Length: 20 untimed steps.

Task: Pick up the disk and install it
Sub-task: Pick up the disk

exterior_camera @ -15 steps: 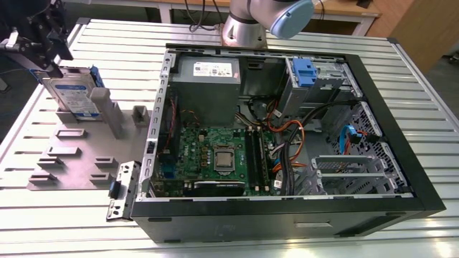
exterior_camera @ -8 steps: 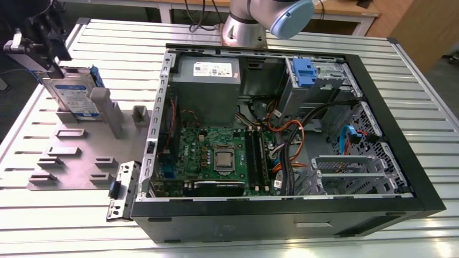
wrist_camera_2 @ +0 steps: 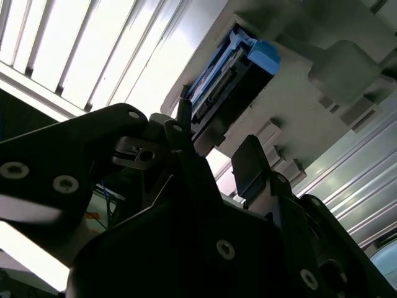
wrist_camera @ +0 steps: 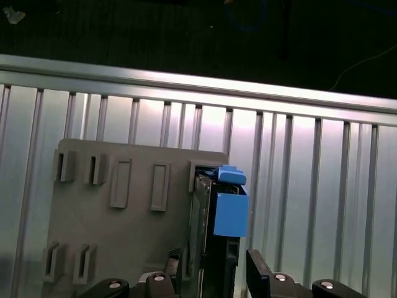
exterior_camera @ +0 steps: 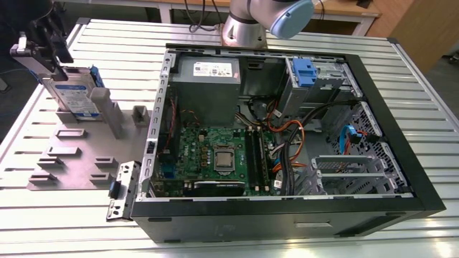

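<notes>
Hand [wrist_camera: 216, 266] straddles upright, flat, blue-railed silver disk [exterior_camera: 74, 97].

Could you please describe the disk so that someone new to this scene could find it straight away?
At the exterior view's left of the open computer case lies a grey slotted plate. The disk stands upright in its far slot, just under the tool. Unlike the plain grey posts beside it, it is silver with a white-and-blue label and blue rails.
</notes>
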Motion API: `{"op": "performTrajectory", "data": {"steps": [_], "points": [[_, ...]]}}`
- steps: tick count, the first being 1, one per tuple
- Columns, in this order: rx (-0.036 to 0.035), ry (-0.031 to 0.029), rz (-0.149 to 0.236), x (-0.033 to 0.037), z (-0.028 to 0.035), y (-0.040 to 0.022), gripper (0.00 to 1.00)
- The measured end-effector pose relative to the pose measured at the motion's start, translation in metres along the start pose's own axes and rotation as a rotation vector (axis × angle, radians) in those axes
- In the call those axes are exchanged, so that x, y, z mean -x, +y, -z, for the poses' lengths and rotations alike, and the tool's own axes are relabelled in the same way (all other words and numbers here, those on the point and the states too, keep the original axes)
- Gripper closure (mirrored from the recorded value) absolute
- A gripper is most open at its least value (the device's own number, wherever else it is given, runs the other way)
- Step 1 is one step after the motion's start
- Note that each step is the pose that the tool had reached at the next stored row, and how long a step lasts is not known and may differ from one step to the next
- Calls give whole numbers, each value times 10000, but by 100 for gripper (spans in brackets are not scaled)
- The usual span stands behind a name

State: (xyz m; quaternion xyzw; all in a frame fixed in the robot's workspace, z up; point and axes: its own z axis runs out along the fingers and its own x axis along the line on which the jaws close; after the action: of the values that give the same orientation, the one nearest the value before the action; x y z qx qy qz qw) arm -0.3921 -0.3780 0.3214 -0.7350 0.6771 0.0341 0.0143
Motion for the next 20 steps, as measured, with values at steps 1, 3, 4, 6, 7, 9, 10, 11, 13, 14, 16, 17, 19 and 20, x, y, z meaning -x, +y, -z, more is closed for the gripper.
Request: {"op": "performTrajectory", "data": {"steps": [1,3,4,6,7,9,10,11,13,14,16,17,19,20], "points": [[0,1,5,1,-13,3,47],[-1,1,10,8,-40,9,47],[-1,2,10,13,-50,13,47],[0,6,10,29,-67,25,47],[2,12,10,41,-76,31,47],[0,15,10,64,-93,34,47],[0,17,9,76,-101,33,47],[-1,19,9,84,-110,32,47],[0,27,7,87,-130,31,47],[1,30,5,87,-135,31,47],[2,37,-10,87,-142,32,47],[1,40,-15,87,-148,32,47],[0,45,-24,86,-159,33,47],[2,47,-26,86,-159,33,47]]}}
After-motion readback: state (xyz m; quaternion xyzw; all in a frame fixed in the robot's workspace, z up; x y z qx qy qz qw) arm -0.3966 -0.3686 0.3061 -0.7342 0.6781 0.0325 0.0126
